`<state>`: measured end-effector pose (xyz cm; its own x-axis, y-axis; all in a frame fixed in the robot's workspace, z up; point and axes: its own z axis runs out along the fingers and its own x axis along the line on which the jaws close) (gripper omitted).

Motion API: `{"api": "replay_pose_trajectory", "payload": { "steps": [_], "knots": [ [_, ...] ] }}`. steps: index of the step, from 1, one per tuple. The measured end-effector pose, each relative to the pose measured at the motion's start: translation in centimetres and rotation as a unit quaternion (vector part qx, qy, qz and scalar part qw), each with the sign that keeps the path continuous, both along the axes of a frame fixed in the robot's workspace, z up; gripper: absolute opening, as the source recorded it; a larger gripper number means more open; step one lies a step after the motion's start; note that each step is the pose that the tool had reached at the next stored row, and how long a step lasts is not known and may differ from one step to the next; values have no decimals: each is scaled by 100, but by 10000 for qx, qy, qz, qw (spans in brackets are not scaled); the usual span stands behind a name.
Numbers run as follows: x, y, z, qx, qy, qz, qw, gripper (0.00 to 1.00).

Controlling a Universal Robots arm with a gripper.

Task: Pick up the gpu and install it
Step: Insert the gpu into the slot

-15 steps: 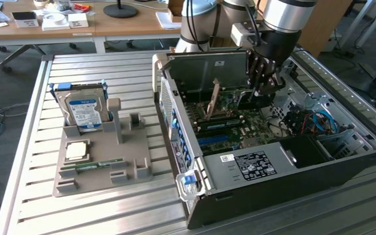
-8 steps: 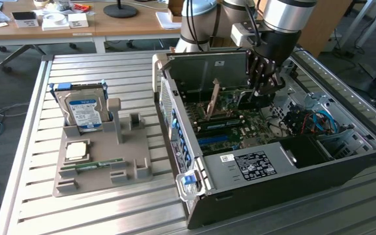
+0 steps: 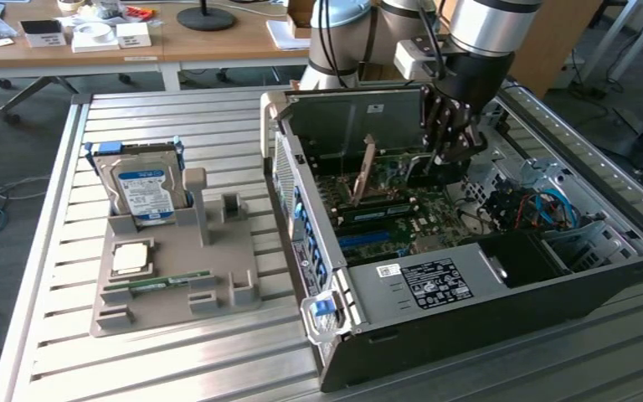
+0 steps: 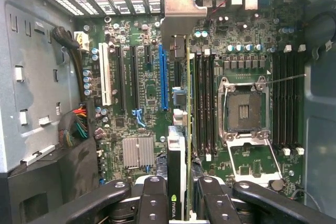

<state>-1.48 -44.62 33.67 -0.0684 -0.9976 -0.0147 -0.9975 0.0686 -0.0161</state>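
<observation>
The gpu (image 4: 180, 145) shows edge-on in the wrist view, a thin dark card with a green logo and a pale metal end bracket (image 4: 178, 11) at its far end. My gripper (image 4: 180, 205) is shut on it, black fingers (image 4: 153, 198) pressing on both flat sides. The card hangs over the motherboard (image 4: 147, 85), close beside the long blue slot (image 4: 163, 77) and between it and the memory slots. In the exterior view my gripper (image 3: 447, 151) reaches down into the open computer case (image 3: 467, 285), and the gpu (image 3: 424, 170) shows as a dark piece below the fingers.
A grey holder tray (image 3: 177, 297) on the exterior view's left carries a hard drive (image 3: 143, 188), a processor chip (image 3: 131, 255) and a RAM stick (image 3: 171, 280). The open processor socket (image 4: 244, 111), cables (image 3: 534, 209) and the case walls stand close around the card.
</observation>
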Motion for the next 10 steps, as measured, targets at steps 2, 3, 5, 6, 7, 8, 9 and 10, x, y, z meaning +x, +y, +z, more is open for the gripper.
{"api": "replay_pose_trajectory", "payload": {
  "steps": [2, 3, 5, 6, 7, 8, 9, 10],
  "knots": [
    [0, -1, -18, -1, 0, 0, 10000, 27],
    [0, -1, -23, -1, 0, 0, 10000, 27],
    [0, -1, -32, -1, 0, 0, 10000, 27],
    [0, -1, -34, -2, 1, 0, 10000, 27],
    [-1, -1, -36, -2, 1, 0, 10000, 27],
    [0, -1, -38, -2, 0, 0, 10000, 27],
    [0, -1, -39, -1, 0, 0, 10000, 27],
    [0, -1, -41, -2, 0, 0, 10000, 27]
  ]
}}
